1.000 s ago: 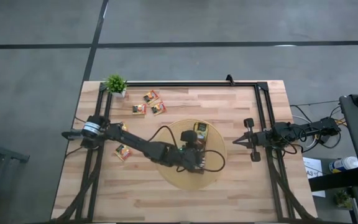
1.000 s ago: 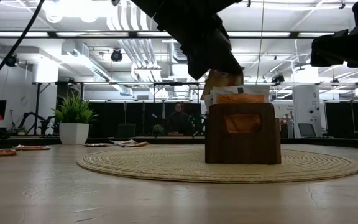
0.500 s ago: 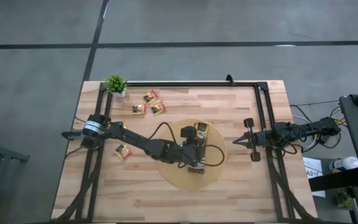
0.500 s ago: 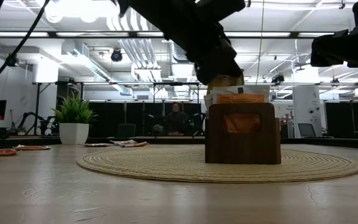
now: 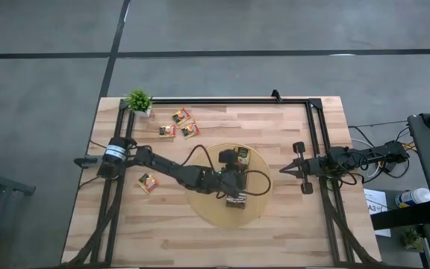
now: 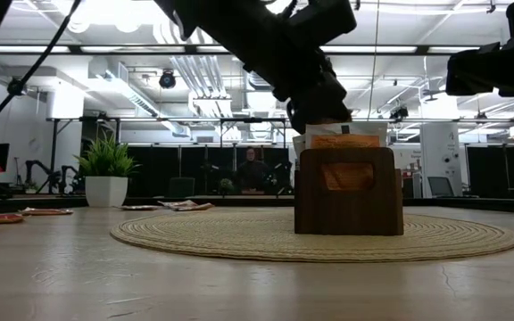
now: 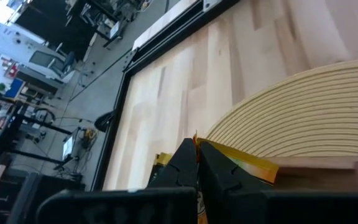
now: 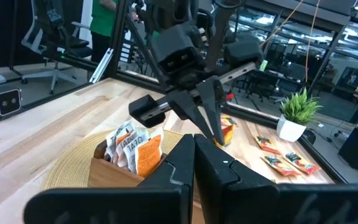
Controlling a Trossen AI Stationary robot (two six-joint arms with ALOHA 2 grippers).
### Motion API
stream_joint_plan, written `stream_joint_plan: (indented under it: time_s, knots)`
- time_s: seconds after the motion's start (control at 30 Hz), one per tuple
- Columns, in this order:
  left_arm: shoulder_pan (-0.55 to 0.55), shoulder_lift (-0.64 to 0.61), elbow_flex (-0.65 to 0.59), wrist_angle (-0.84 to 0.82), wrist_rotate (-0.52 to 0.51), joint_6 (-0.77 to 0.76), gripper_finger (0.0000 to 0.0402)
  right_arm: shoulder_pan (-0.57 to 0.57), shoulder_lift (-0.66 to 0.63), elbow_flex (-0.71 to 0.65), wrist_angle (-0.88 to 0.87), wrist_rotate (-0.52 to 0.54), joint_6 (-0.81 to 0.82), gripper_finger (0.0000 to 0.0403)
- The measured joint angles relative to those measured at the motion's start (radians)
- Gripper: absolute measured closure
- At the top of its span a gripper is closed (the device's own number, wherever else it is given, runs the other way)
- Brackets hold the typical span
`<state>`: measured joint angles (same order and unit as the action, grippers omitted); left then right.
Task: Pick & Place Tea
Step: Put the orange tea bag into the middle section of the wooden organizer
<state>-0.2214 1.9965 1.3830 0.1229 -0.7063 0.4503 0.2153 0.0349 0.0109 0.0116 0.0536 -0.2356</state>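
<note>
Tea sachet (image 8: 224,133), yellow-orange, sits pinched in my left gripper's (image 8: 219,138) closed fingers just above the wooden box (image 6: 348,190) on the round woven mat (image 5: 263,205); more sachets (image 5: 179,123) lie on the table (image 5: 290,232) near the potted plant (image 5: 138,101), while my right gripper (image 5: 284,169) waits beside the mat, fingers closed on nothing

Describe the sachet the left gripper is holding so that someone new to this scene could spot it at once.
Start at the round woven mat in the middle of the table, where a wooden box of sachets stands. The left gripper is shut right above that box, pinching one yellow-orange sachet. It is the only sachet hanging in the air; the others sit in the box or lie flat on the table.
</note>
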Motion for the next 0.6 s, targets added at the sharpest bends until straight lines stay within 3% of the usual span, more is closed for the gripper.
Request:
stream_joint_plan:
  time_s: [0.23, 0.6]
  knots:
    - [0.031, 0.0, 0.0, -0.002, 0.002, -0.021, 0.0387, 0.0, 0.0, 0.0, 0.0, 0.0, 0.0, 0.0394]
    - [0.035, 0.0, -0.001, -0.006, 0.07, 0.001, 0.0297, 0.0, 0.0, 0.0, 0.0, 0.0, 0.0, 0.0394]
